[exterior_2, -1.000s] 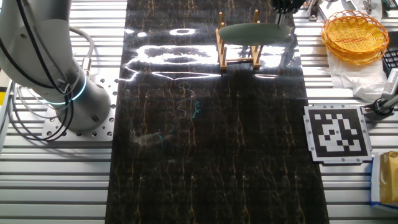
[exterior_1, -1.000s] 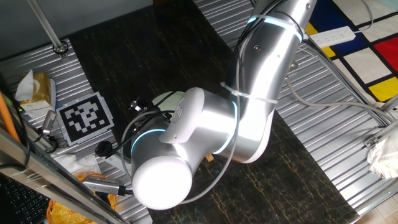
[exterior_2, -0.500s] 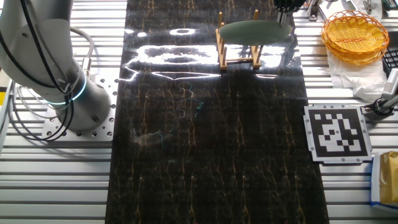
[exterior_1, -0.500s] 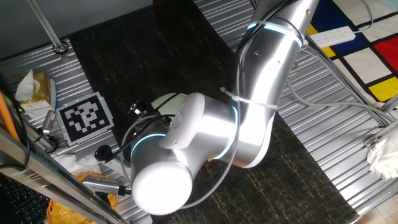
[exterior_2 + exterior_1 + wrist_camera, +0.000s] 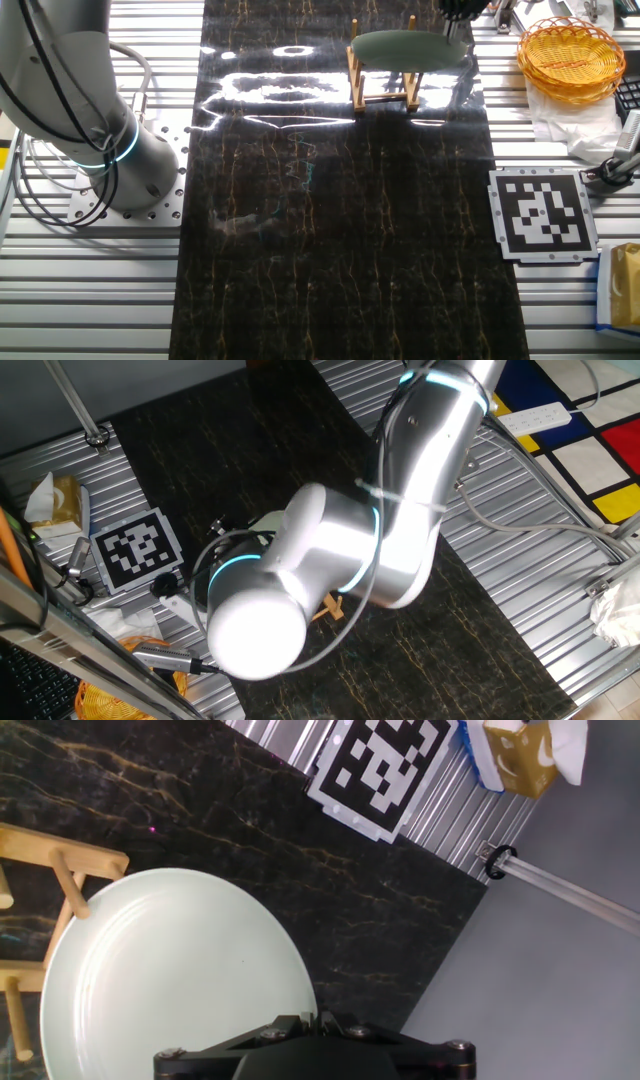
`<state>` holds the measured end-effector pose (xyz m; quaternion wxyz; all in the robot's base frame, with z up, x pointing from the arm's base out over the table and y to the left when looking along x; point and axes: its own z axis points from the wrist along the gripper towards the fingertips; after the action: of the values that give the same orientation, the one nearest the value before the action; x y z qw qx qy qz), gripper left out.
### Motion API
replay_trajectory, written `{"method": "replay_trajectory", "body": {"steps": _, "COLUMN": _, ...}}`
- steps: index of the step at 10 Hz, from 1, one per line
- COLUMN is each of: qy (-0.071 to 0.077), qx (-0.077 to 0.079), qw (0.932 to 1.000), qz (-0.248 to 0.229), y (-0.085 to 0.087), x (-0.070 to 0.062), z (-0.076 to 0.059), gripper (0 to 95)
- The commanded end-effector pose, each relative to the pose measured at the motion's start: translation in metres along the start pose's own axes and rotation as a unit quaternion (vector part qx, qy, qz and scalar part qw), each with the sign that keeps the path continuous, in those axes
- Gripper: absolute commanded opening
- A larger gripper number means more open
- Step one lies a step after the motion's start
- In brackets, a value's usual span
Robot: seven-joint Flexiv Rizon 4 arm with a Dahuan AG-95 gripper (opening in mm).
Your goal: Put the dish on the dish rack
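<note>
The pale mint-green dish (image 5: pixel 408 48) is held steeply tilted over the top of the small wooden dish rack (image 5: pixel 383 88) at the far end of the black mat. In the hand view the dish (image 5: pixel 170 982) fills the lower left, with the rack's pegs and rail (image 5: pixel 62 870) showing past its left edge. My gripper (image 5: pixel 312 1022) is shut on the dish's rim, and in the other fixed view the gripper (image 5: pixel 460 10) is at the dish's right end. In one fixed view the arm hides the dish, and only a corner of the rack (image 5: pixel 333 607) shows.
A yellow wicker basket (image 5: pixel 570 50) on white plastic stands right of the rack. A black-and-white marker board (image 5: pixel 543 213) lies on the metal table at the right, and a tissue box (image 5: pixel 520 750) beyond it. The robot base (image 5: pixel 100 150) is at the left.
The arm has swung a little, and the dish has stayed in place over the rack. The gripper still holds the rim.
</note>
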<state>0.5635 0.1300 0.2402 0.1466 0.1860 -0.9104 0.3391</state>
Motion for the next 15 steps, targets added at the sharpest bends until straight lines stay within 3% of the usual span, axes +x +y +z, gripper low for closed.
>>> {"method": "replay_trajectory", "body": {"steps": 1, "qy": -0.001, "qx": 0.000, "qw": 1.0000, "qz": 0.005, "y": 0.0026, "x": -0.0006, "z": -0.0023, "gripper": 0.0}}
{"method": "replay_trajectory", "body": {"steps": 5, "qy": -0.005, "qx": 0.001, "qw": 0.9999, "qz": 0.012, "y": 0.0033, "x": 0.0004, "z": -0.0034, "gripper": 0.0}}
{"method": "replay_trajectory", "body": {"steps": 8, "qy": -0.055, "qx": 0.025, "qw": 0.9981, "qz": -0.013, "y": 0.0034, "x": 0.0001, "z": -0.0067, "gripper": 0.0}}
{"method": "replay_trajectory", "body": {"steps": 9, "qy": -0.087, "qx": 0.037, "qw": 0.9951, "qz": -0.029, "y": 0.0036, "x": 0.0017, "z": -0.0088, "gripper": 0.0}}
{"method": "replay_trajectory", "body": {"steps": 11, "qy": -0.117, "qx": 0.050, "qw": 0.9907, "qz": -0.050, "y": 0.0052, "x": 0.0038, "z": -0.0108, "gripper": 0.0}}
{"method": "replay_trajectory", "body": {"steps": 15, "qy": -0.142, "qx": 0.059, "qw": 0.9851, "qz": -0.077, "y": 0.0059, "x": 0.0045, "z": -0.0115, "gripper": 0.0}}
